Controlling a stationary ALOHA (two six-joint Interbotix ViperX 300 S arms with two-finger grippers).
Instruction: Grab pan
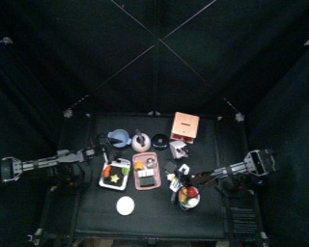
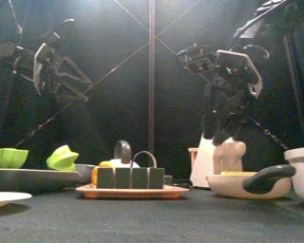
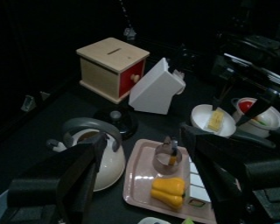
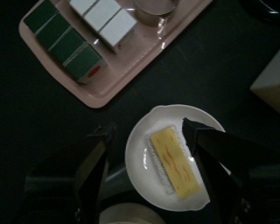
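Where the pan is sitting: the small white round pan (image 4: pixel 143 162) with a yellow block of food (image 4: pixel 178 162) in it is lying on the black table (image 4: pixel 224 52), just beside the corner of the pink rectangular tray (image 4: pixel 136 66) of green and white blocks, on the right arm's side
Pan, weight: you are likely dealing with something light, a small toy-like piece, so it is probably going to lift with little effort
Pan, stiffness: it is looking rigid and hard, so the jaws are not going to sink into it
Pan, slipperiness: its white surface is looking smooth and glossy, so a pinch on the curved rim is risking a slide
Pan, load: the yellow block is lying loose, so tilting is risking tipping it out
Pan, where to hold: the dark curved handle (image 2: pixel 272 174) is sticking out sideways in the front view, and you are best aiming there, or else pinching across the rim
Right gripper (image 4: pixel 154 133): it is hanging directly over the pan, pointing down, jaws spread wide, one over the dish and one outside its rim, and holding nothing
Right arm, pose: it is reaching down from high on the right, wrist bent toward the table
Left gripper (image 3: pixel 152 156): it is standing released and empty
Left arm, pose: it is resting raised on the left, well apart from the pan
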